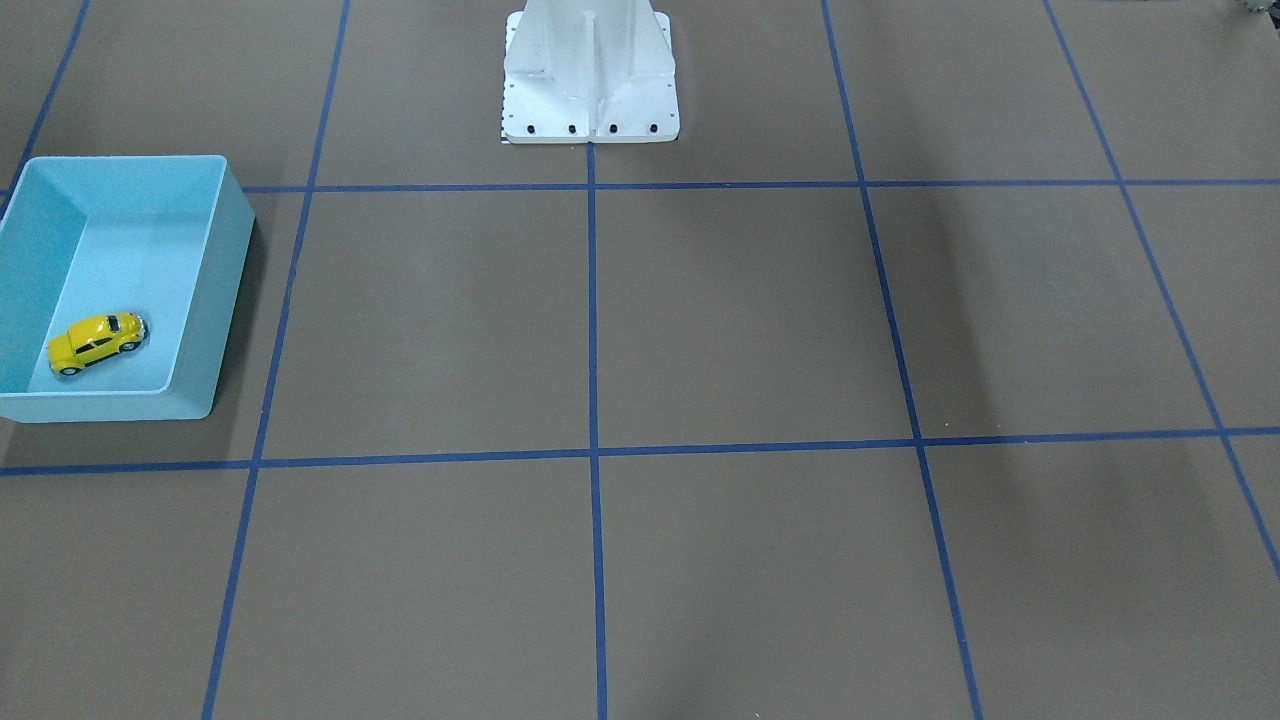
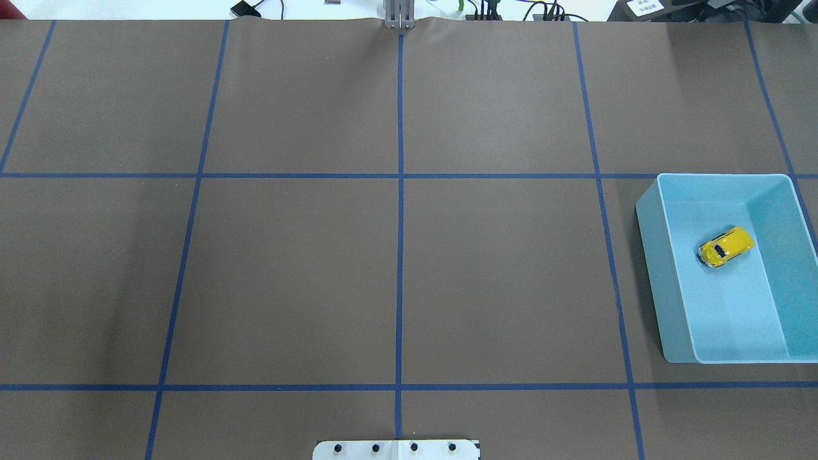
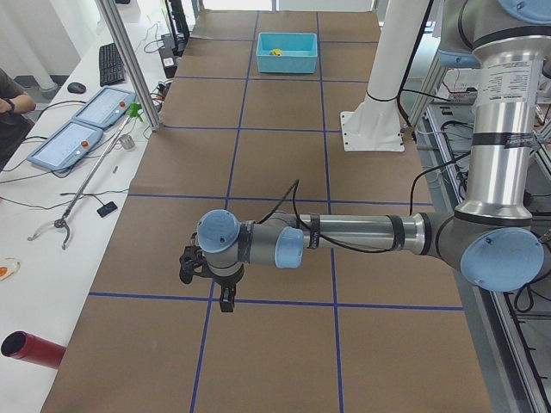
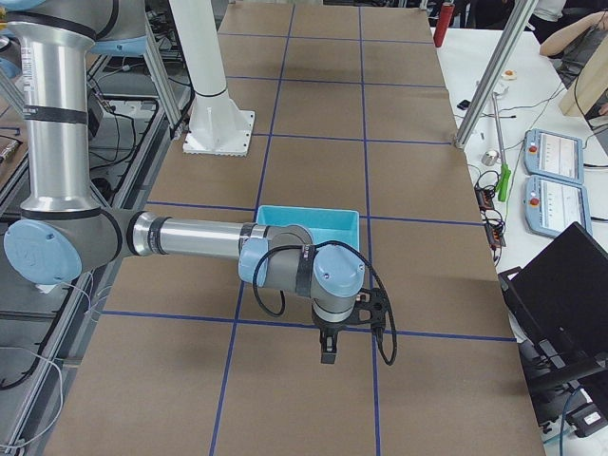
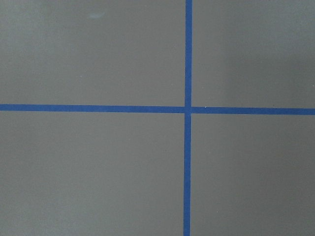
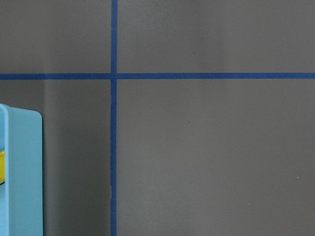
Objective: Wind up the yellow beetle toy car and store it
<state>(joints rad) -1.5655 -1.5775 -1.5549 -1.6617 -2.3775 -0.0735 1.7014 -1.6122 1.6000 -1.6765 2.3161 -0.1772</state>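
Note:
The yellow beetle toy car (image 1: 97, 342) stands on its wheels inside the light blue bin (image 1: 215, 300), apart from both grippers. In the overhead view the car (image 2: 725, 246) sits in the bin (image 2: 652, 281) at the table's right. The left gripper (image 3: 225, 301) shows only in the exterior left view, above the table far from the bin (image 3: 287, 36); I cannot tell whether it is open or shut. The right gripper (image 4: 328, 353) shows only in the exterior right view, above the table beside the bin (image 4: 313, 217); its state cannot be told either. The right wrist view catches the bin's corner (image 6: 22, 172).
The brown table carries a blue tape grid (image 2: 400, 255). The robot's white base plate (image 1: 590, 100) stands at the robot's table edge. A side bench with control tablets (image 3: 82, 129) and a red cylinder (image 3: 30, 348) lies beyond the table's far edge.

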